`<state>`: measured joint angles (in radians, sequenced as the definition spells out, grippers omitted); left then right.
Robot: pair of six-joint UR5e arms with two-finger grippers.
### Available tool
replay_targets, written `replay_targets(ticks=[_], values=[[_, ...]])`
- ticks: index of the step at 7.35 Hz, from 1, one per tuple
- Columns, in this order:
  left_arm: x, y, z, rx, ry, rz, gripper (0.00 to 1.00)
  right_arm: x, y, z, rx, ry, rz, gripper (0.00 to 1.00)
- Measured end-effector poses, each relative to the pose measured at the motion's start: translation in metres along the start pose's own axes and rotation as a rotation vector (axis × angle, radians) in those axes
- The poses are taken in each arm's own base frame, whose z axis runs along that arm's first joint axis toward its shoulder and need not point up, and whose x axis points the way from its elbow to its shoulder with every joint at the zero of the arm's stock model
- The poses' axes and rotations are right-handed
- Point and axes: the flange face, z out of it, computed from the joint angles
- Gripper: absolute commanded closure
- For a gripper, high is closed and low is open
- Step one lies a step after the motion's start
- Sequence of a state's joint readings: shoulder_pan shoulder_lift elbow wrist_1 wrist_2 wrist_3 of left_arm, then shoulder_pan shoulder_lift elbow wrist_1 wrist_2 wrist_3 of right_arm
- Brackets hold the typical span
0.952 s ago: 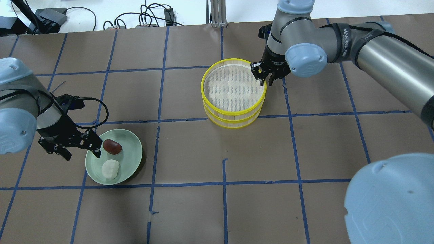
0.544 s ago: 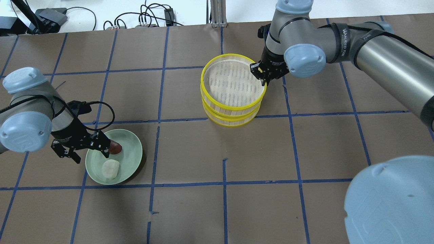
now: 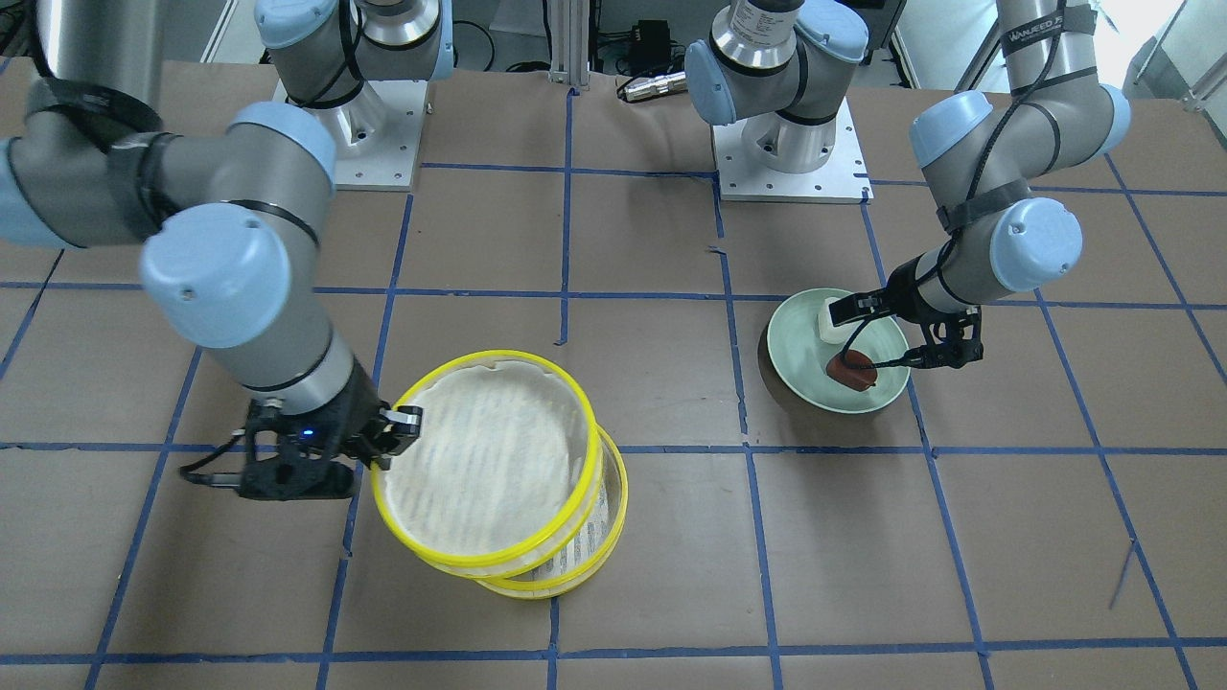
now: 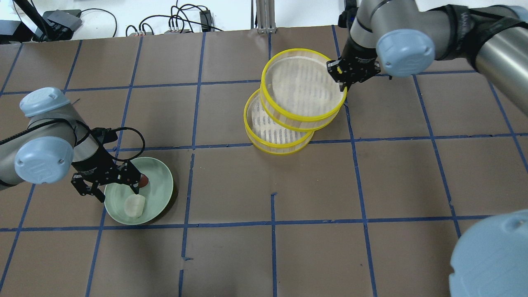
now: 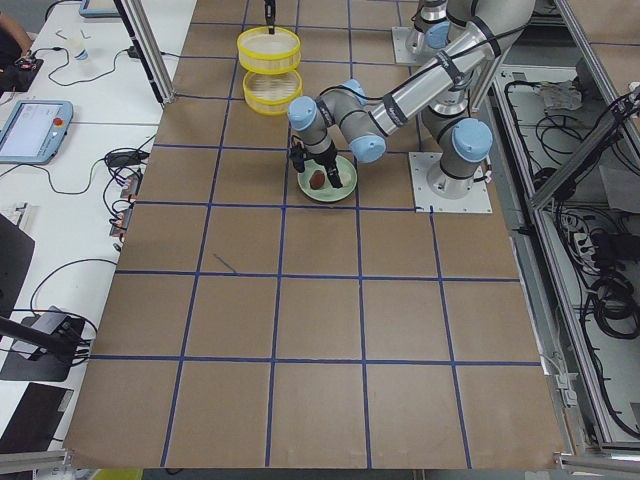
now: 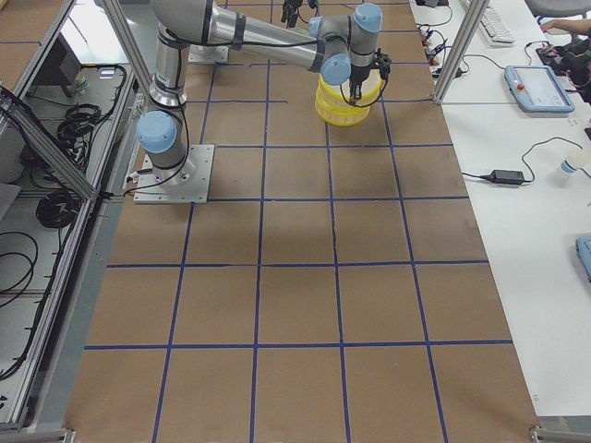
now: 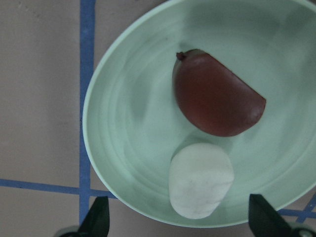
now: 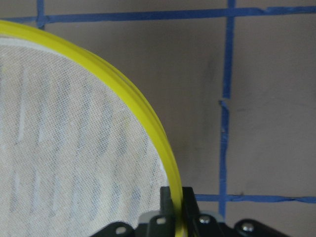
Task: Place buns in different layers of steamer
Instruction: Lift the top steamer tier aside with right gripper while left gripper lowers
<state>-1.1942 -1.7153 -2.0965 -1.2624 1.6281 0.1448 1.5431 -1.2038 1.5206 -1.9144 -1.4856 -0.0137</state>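
Observation:
My right gripper (image 4: 341,80) is shut on the rim of the upper steamer tray (image 4: 303,88) and holds it lifted and offset to the far right of the lower steamer tray (image 4: 268,128). Both trays are empty. In the right wrist view the yellow rim (image 8: 148,113) sits pinched between the fingers. The brown bun (image 4: 143,180) and the white bun (image 4: 135,205) lie on the pale green plate (image 4: 163,194). My left gripper (image 4: 117,190) is open just above the plate. In the left wrist view the white bun (image 7: 200,180) lies between its fingertips, with the brown bun (image 7: 217,96) beyond.
Cables and boxes (image 4: 62,20) lie along the far table edge, beside a metal post (image 4: 264,16). The two robot bases (image 3: 791,163) stand at the robot's side of the table. Blue tape lines grid the brown table.
My right gripper has shut on the upper tray's rim and lifted it up and to the far right off the lower tray. My left gripper has moved down over the plate.

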Motion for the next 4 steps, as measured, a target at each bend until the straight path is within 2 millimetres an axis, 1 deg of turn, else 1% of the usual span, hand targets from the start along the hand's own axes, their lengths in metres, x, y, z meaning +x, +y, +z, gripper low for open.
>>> replay_targets(ticks=[1, 2, 3, 4], values=[[0.005, 0.003, 0.005, -0.01, -0.002, -0.009, 0.02, 0.061, -0.008, -0.01, 0.0, 0.005, -0.004, 0.93], [0.01, 0.007, 0.012, -0.023, -0.004, -0.015, 0.02, 0.119, -0.012, -0.02, 0.006, 0.012, -0.03, 0.93], [0.012, 0.009, 0.016, -0.027, -0.005, -0.022, 0.03, 0.167, -0.013, -0.027, 0.012, 0.024, -0.064, 0.93], [0.013, 0.009, 0.018, -0.025, -0.006, -0.026, 0.04, 0.202, -0.011, -0.029, 0.006, 0.046, -0.095, 0.93]])
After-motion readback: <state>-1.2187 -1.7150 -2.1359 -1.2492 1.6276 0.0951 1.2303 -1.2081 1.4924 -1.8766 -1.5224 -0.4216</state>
